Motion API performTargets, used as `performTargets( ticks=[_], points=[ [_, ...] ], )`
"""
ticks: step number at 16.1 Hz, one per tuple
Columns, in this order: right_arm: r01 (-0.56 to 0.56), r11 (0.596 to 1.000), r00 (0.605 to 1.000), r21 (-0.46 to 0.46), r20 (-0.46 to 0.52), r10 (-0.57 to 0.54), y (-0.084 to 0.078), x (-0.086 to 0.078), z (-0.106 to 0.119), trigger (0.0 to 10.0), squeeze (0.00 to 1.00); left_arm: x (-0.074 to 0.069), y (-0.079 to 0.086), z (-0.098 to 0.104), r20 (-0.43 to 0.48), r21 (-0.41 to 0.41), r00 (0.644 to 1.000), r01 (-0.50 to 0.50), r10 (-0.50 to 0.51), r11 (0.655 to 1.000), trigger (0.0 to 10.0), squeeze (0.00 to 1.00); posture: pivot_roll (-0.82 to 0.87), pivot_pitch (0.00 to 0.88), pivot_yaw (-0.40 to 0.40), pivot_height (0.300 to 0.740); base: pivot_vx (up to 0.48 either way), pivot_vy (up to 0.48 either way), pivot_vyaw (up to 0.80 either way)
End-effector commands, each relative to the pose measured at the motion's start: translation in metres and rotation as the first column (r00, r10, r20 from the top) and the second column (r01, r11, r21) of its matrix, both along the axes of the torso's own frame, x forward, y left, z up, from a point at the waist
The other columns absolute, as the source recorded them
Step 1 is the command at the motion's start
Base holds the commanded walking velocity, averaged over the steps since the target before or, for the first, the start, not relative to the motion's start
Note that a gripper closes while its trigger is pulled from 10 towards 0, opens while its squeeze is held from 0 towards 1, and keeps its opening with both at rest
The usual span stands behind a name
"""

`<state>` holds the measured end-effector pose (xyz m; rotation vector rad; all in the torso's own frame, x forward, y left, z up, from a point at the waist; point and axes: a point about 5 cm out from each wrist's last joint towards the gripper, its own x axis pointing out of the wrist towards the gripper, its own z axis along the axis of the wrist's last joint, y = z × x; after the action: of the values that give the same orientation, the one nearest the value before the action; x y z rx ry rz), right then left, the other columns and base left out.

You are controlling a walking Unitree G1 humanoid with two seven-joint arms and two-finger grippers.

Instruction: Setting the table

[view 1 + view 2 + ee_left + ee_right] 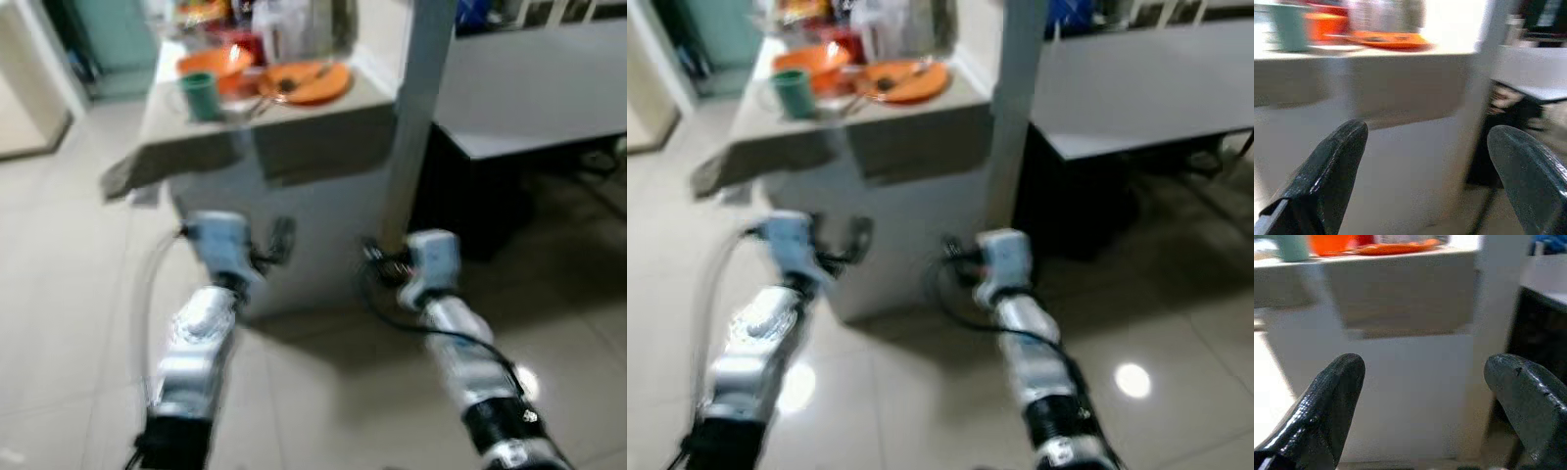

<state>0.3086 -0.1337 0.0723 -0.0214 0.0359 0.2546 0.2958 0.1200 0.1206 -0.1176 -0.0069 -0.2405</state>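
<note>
An orange plate [306, 82] with something dark on it, an orange bowl [214, 65] and a green cup [201, 96] stand on a cloth-covered counter [186, 149] ahead of me. Both arms are raised in front of the counter's white side, well below its top. My left gripper [1428, 132] is open with nothing between its fingers [1332, 166]; the cup [1289, 27] and plate [1391, 39] sit high above it. My right gripper [1424, 363] is also open and empty, facing the counter's side.
A white pillar [416, 117] rises at the counter's right corner. Right of it runs a long grey table [534, 93] with a dark space underneath. A clear container [294, 24] stands behind the plate. Pale tiled floor [69, 294] lies all around.
</note>
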Motion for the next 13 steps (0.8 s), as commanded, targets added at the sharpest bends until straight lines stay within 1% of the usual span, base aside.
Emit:
performTargets(
  ticks=[1, 2, 6, 9, 10, 11, 12, 13],
  points=[
    [-0.044, 0.999, 0.999, 0.0, 0.029, 0.044, 0.016, 0.003, 0.007, 10.0, 0.0, 0.002, 0.013, 0.005, 0.021, 0.024, 0.999, -0.042, 0.042, 0.999, 10.0, 0.0, -0.06, 0.0, 0.048, 0.74, 0.48, 0.0, -0.77],
    [-0.049, 0.999, 0.998, -0.01, 0.03, 0.049, 0.017, 0.003, 0.007, 10.0, 0.0, 0.002, 0.013, 0.005, 0.023, 0.029, 0.999, -0.044, 0.043, 0.999, 10.0, 0.0, -0.06, 0.0, 0.047, 0.74, 0.48, 0.0, -0.4],
    [-0.049, 0.999, 0.998, -0.009, 0.034, 0.05, 0.017, 0.003, 0.007, 10.0, 0.0, 0.004, 0.013, 0.007, 0.029, 0.041, 0.998, -0.052, 0.05, 0.998, 10.0, 0.0, -0.05, 0.0, 0.046, 0.74, 0.48, 0.0, 0.0],
    [-0.051, 0.999, 0.998, -0.016, 0.038, 0.051, 0.017, 0.004, 0.008, 10.0, 0.0, 0.007, 0.013, 0.012, 0.043, 0.029, 0.997, -0.067, 0.066, 0.997, 10.0, 0.0, -0.05, 0.0, 0.047, 0.74, 0.48, 0.0, 0.0],
    [-0.061, 0.997, 0.996, -0.035, 0.069, 0.064, 0.018, 0.004, 0.012, 10.0, 0.0, 0.008, 0.013, 0.013, 0.048, 0.026, 0.996, -0.072, 0.07, 0.997, 10.0, 0.0, -0.05, 0.0, 0.047, 0.74, 0.48, 0.0, 0.0],
    [-0.083, 0.993, 0.978, -0.089, 0.185, 0.098, 0.022, 0.004, 0.033, 10.0, 0.0, 0.009, 0.016, 0.018, 0.069, 0.019, 0.993, -0.092, 0.09, 0.996, 10.0, 0.0, -0.05, 0.0, 0.046, 0.74, 0.472, 0.0, 0.0],
    [-0.072, 0.993, 0.964, -0.098, 0.247, 0.095, 0.021, 0.004, 0.045, 10.0, 0.0, 0.009, 0.017, 0.02, 0.087, 0.021, 0.992, -0.098, 0.095, 0.995, 10.0, 0.0, -0.05, 0.0, 0.044, 0.74, 0.472, 0.0, 0.0],
    [-0.065, 0.993, 0.957, -0.101, 0.276, 0.091, 0.02, 0.005, 0.052, 10.0, 0.0, 0.011, 0.017, 0.023, 0.096, 0.026, 0.99, -0.102, 0.099, 0.994, 10.0, 0.0, -0.05, 0.0, 0.044, 0.74, 0.472, 0.0, 0.0]
  ],
)
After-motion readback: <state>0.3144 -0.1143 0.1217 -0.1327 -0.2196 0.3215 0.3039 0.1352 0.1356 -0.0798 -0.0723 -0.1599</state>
